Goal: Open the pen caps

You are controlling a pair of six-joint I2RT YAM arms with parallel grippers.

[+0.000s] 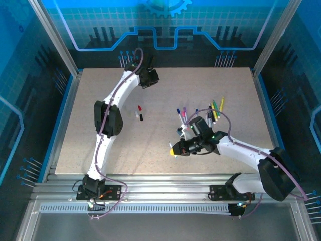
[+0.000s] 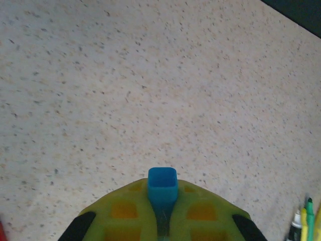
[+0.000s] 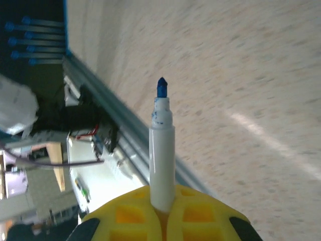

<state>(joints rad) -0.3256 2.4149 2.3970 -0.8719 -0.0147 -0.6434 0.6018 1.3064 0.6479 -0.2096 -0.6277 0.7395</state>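
At bottom centre of the left wrist view, left pincer [image 2: 162, 221] is closed on the blue cap [image 2: 162, 185] over bare worktop [image 2: 150, 75], likely pulled clear of its pen. Right pincer [image 3: 162, 213] clamps the uncapped blue pen [image 3: 162, 145], tip pointing out, probably as the anchor for that pull. Other pens [image 1: 203, 114] lie right of centre overhead, too small to tell if capped.
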